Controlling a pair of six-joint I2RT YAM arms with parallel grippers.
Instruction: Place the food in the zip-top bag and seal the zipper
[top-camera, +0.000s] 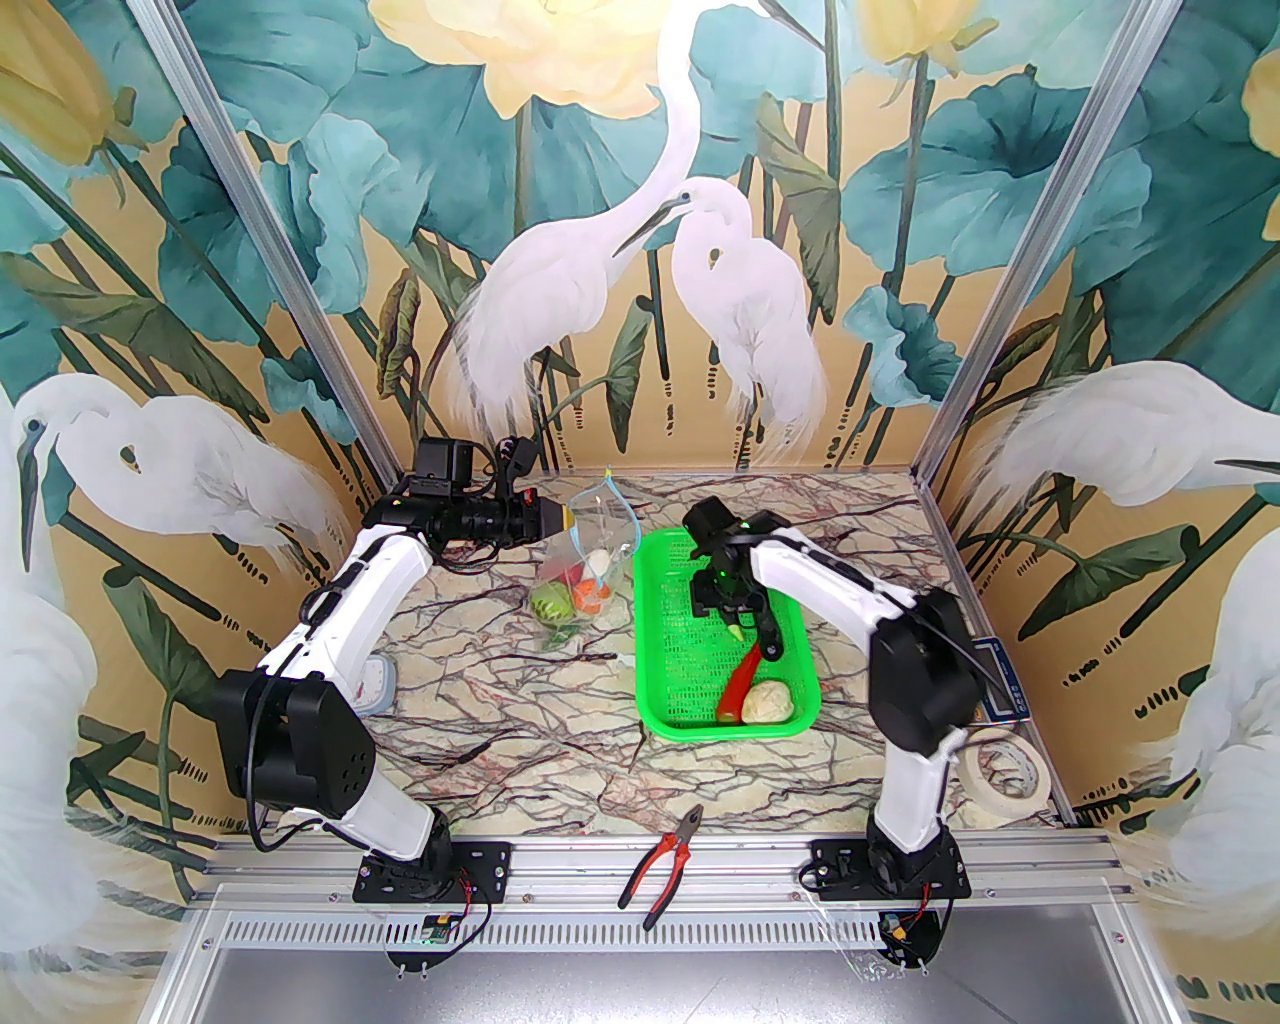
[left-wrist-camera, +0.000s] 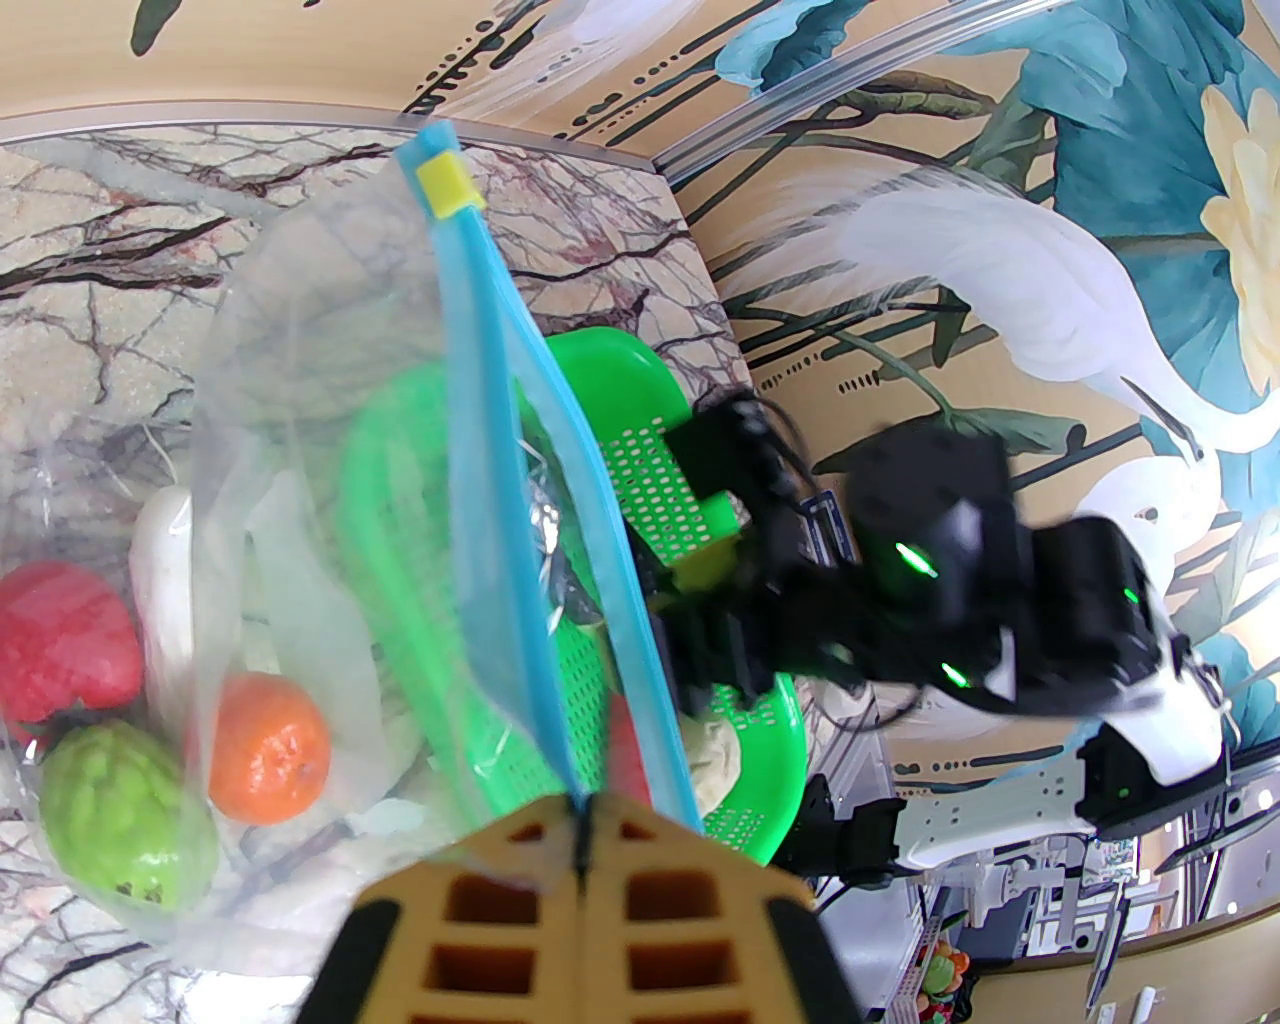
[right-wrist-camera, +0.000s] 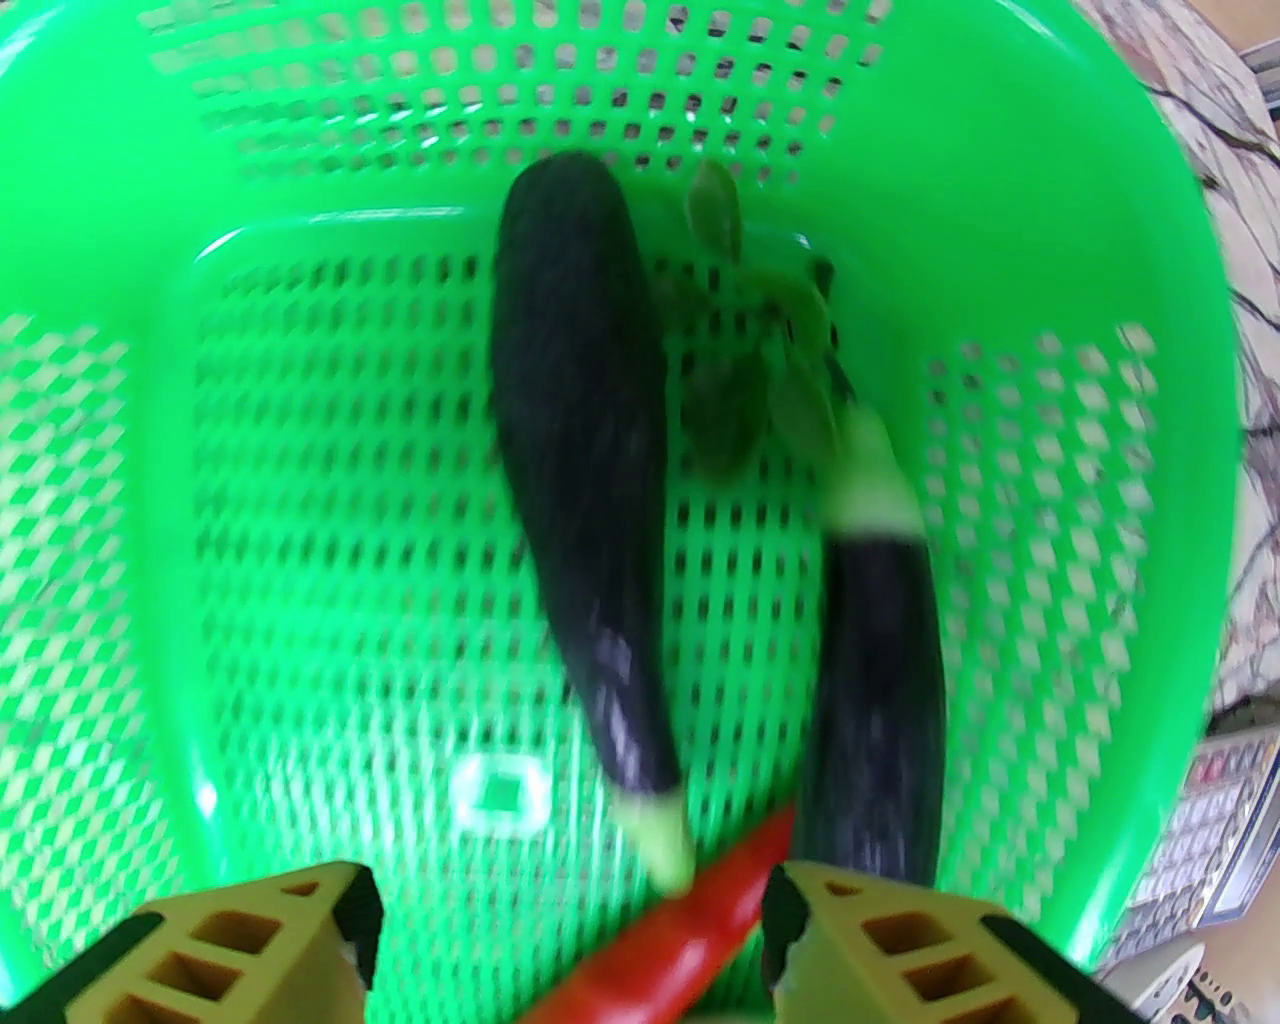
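Note:
The clear zip-top bag (top-camera: 592, 545) hangs on the table left of the basket, its mouth held up. My left gripper (left-wrist-camera: 585, 810) is shut on the light blue zipper (left-wrist-camera: 500, 420) at the bag's edge. Inside the bag lie a red tomato (left-wrist-camera: 60, 640), a green cabbage (left-wrist-camera: 120, 830), an orange mandarin (left-wrist-camera: 265, 745) and a white cucumber (left-wrist-camera: 165, 590). My right gripper (right-wrist-camera: 570, 900) hovers open inside the green basket (right-wrist-camera: 1150, 250). Two purple eggplants (right-wrist-camera: 580, 500) (right-wrist-camera: 880, 680) lie side by side just beyond its fingers. A red chili (right-wrist-camera: 690, 930) runs between the fingers. The cream cauliflower (top-camera: 768, 703) rests at the basket's near end.
Red-handled pliers (top-camera: 665, 860) lie at the table's near edge between the arm bases. A roll of tape (top-camera: 1005, 775) and a calculator sit by the right arm. A pale round item (top-camera: 378, 685) lies by the left arm.

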